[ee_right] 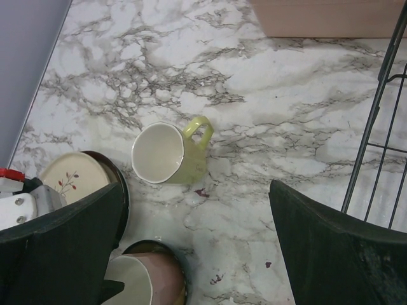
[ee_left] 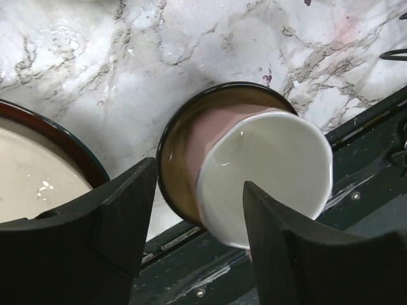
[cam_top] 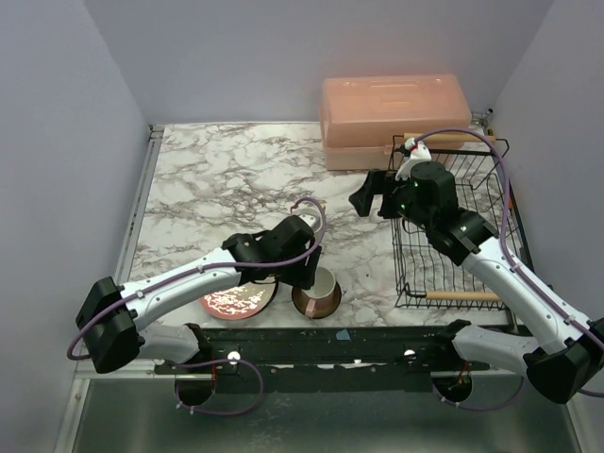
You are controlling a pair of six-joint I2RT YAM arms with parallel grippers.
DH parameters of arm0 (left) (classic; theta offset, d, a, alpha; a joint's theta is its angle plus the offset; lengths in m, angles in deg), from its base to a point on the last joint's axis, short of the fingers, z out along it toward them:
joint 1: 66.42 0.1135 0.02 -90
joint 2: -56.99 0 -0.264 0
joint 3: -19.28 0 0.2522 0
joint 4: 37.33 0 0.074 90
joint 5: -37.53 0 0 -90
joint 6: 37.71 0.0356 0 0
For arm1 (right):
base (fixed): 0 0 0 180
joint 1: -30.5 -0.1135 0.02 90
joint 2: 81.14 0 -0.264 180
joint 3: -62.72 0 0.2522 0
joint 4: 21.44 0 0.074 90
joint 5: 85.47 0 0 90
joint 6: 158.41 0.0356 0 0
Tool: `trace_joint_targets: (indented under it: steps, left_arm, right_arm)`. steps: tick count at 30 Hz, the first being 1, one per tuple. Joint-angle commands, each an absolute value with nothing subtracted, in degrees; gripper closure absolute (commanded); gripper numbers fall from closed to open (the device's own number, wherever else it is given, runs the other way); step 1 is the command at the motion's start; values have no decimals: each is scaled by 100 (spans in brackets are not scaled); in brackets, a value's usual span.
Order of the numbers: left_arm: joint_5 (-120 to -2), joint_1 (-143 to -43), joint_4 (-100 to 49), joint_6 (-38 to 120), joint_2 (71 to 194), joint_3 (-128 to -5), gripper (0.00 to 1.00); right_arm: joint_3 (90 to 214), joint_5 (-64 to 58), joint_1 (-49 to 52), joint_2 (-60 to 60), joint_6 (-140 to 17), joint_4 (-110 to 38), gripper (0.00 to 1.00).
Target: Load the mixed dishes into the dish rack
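Straddling the pink cup's wall, the left hand (ee_left: 200, 184) is partly open with one finger on each side. Bare space still shows on the plate side, so it holds nothing yet. The cup leans inside a dark-rimmed bowl (ee_left: 178, 165), probably left nested there, so a lift ought to take the cup alone and leave the bowl behind.

The bowl sits at the desk's (cam_top: 217, 179) near edge, just beside the dark plate (ee_left: 70, 141) carrying the floral plate (ee_right: 70, 175). That gives the fingers little room on either side.

The right hand (ee_right: 196, 190) hangs wide open and empty near the rack's (cam_top: 462, 296) left wall, likely waiting its turn. Below it the green mug (ee_right: 168, 152) stands upright, right next to the plates, with bare marble on its other sides. The pink box (cam_top: 396, 118) closes off the rack's far left corner.
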State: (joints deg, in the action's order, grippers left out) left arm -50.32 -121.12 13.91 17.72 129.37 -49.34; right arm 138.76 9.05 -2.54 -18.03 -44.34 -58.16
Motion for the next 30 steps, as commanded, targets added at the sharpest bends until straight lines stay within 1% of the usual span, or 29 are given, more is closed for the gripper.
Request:
trace_joint_targets:
  steps: [1,11,13,15,17,24,30]
  left_arm:
    - [-4859,-12294,1370,1779,13195,-5178,45]
    - [-4694,-12416,1475,1907,13407,-5218,70]
    - [-4704,-12416,1505,1907,13428,-5263,76]
    - [-4737,-12424,1562,1899,13474,-5326,85]
    - [-4749,-12425,1640,1860,13551,-5403,89]
    - [-4458,-12468,1888,1792,13578,-5579,98]
    - [-4219,-12469,2107,1927,13465,-5885,100]
  right_arm:
    - [13832,696,-237,-1747,-4313,-5733,0]
    - [13686,922,-237,-1881,-4286,-5724,0]
    - [13655,970,-235,-1925,-4292,-5726,0]
    - [13613,1051,-230,-1982,-4313,-5716,0]
    - [13583,1215,-237,-2047,-4349,-5735,0]
    - [13514,1479,-239,-2155,-4483,-5717,0]
    - [13493,1492,-237,-2165,-4479,-5717,0]
